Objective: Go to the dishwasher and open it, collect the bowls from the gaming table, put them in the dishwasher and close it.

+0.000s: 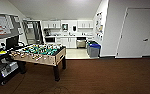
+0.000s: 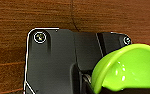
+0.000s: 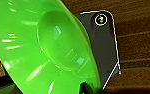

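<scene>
A dark red-brown carpet (image 1: 98,75) spreads across the near half of the room and gives way to a pale kitchen floor (image 1: 77,53) farther in. On the left stands the foosball table (image 1: 39,53) with its green pitch, and just beside it a dark desk (image 1: 1,62) carries a monitor (image 1: 12,41). Against the far wall runs a row of white cabinets (image 1: 66,41), and the open dishwasher (image 1: 81,42) sits under the counter there, its dark inside showing. To its right, near the wall corner, is a grey bin with blue lid (image 1: 94,49). A white door (image 1: 138,32) fills the right wall. Over the carpet, the wide shallow green bowl (image 3: 41,47) shows large and tilted before the right wrist camera, one dark fingertip (image 3: 87,88) touching its rim; whether the right gripper pinches it I cannot tell. The smaller lime bowl (image 2: 131,70) shows close before the left wrist camera, a dark part crossing its rim; I cannot tell how the left gripper's fingers stand
</scene>
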Tool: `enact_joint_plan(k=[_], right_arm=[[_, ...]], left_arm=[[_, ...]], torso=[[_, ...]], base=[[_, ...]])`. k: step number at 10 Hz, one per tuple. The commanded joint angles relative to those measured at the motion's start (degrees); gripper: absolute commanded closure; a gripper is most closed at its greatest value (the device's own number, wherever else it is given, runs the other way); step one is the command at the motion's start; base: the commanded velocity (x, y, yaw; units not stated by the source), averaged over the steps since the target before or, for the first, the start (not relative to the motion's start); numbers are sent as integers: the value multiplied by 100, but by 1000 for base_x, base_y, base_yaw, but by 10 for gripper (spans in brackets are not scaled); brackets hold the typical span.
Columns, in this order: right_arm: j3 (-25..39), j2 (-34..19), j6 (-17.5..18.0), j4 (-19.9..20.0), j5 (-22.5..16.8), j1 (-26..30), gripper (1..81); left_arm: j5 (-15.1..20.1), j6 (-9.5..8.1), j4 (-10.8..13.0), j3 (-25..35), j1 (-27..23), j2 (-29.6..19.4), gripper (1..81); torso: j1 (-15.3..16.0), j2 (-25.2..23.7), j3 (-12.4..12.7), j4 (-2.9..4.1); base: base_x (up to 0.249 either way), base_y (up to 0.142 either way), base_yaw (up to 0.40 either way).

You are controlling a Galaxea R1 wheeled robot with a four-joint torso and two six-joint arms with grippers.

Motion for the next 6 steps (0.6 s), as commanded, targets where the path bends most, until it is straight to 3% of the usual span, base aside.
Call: enact_joint_plan(k=[1,6], right_arm=[[59,53,-70,-109,-230,243,811],[59,62,-71,-153,-239,260,811]], left_arm=[[225,6,23,26,-349,-23,811],[225,6,32,26,-340,-15,811]], torso=[[0,0,0,0],[-3,0,0,0]], base=[[135,0,0],[176,0,0]])
